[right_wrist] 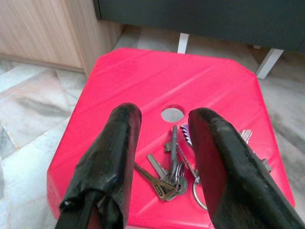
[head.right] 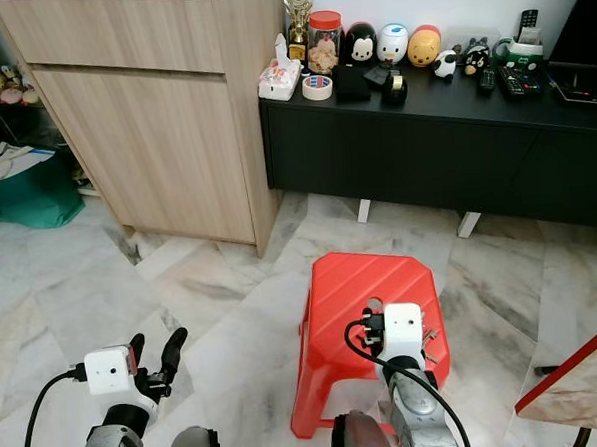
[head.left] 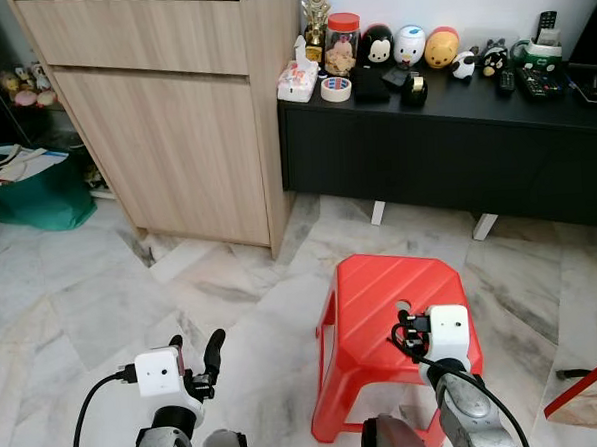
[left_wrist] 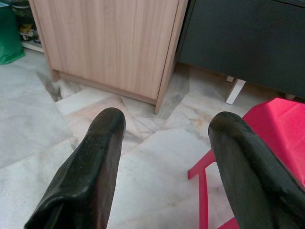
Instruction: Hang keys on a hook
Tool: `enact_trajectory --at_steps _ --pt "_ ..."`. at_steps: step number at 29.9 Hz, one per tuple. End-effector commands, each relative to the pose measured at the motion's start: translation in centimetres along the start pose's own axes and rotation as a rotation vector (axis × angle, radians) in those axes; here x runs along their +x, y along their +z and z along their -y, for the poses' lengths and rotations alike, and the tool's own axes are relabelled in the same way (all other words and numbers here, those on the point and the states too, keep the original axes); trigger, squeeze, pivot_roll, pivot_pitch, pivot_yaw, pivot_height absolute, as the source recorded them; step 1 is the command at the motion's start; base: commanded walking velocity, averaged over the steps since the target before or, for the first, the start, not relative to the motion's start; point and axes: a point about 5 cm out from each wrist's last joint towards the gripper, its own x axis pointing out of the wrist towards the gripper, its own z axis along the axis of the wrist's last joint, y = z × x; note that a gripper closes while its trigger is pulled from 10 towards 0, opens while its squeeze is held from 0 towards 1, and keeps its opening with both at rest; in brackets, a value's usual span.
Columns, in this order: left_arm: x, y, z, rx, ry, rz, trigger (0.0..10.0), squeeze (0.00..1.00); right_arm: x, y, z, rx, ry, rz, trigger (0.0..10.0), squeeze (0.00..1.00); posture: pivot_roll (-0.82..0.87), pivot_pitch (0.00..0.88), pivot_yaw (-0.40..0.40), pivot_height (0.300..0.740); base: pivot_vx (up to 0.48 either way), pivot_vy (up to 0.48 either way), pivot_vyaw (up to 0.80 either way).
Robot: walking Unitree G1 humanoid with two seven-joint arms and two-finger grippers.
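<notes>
Nearest the camera, the right end effector (right_wrist: 164, 143) is held just above the red stool (head.left: 383, 304), with its two black fingers (right_wrist: 112, 157) spread apart and nothing gripped between them. Directly beneath that gap, a bunch of keys (right_wrist: 176, 174) is seen lying loose on the stool's seat, on a metal ring, just on the near side of the round hole (right_wrist: 172, 114) in the middle of the seat. One key is partly hidden behind the wider finger.

The left end effector (left_wrist: 164, 157) is raised over the marble floor (head.left: 102, 304), to the left of the stool, and its fingers are likewise parted and empty.

Beyond the stool and the floor, a tall light-wood cabinet (head.left: 173, 120) is set against the wall, and a low black desk (head.left: 445, 146) stands touching its right side. On the desk a row of small things is lined up: a tissue pack (head.left: 298, 80), a roll of tape (head.left: 336, 88), a clear jar (head.left: 342, 43) with a red lid, several cartoon figurines (head.left: 409, 45) and remote controls (head.left: 541, 71). To the far left, beside the cabinet, a green bag (head.left: 36, 187) is seen on the floor.
</notes>
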Motion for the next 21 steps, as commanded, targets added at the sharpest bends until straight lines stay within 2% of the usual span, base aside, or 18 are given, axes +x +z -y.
enact_trajectory --at_steps 1,11,13,17,21 --pt "-0.18 -0.41 0.19 -0.008 -0.002 -0.016 10.0 0.0 0.17 0.06 0.3 -0.016 -0.014 -0.002 10.0 0.0 0.09 0.083 -0.039 0.609 0.0 0.0 0.0" --pt "-0.14 -0.39 0.34 -0.008 -0.011 -0.014 10.0 0.0 0.37 0.16 0.28 -0.006 -0.014 -0.005 10.0 0.0 0.09 0.084 -0.038 0.609 0.0 0.0 0.0" --pt "-0.13 -0.4 0.33 -0.007 -0.012 -0.015 10.0 0.0 0.54 -0.17 0.16 -0.014 -0.009 -0.042 10.0 0.0 0.09 0.083 -0.037 0.604 0.0 0.0 0.0" --pt "-0.13 -0.42 0.33 -0.007 -0.012 -0.016 10.0 0.0 0.47 0.2 0.05 0.008 -0.006 0.0 10.0 0.0 0.09 0.083 -0.038 0.58 0.0 0.0 0.0" --pt "-0.14 -0.44 0.31 -0.008 -0.011 -0.018 10.0 0.0 0.45 0.31 0.04 0.012 -0.005 0.011 10.0 0.0 0.09 0.084 -0.037 0.58 0.0 0.0 0.0"
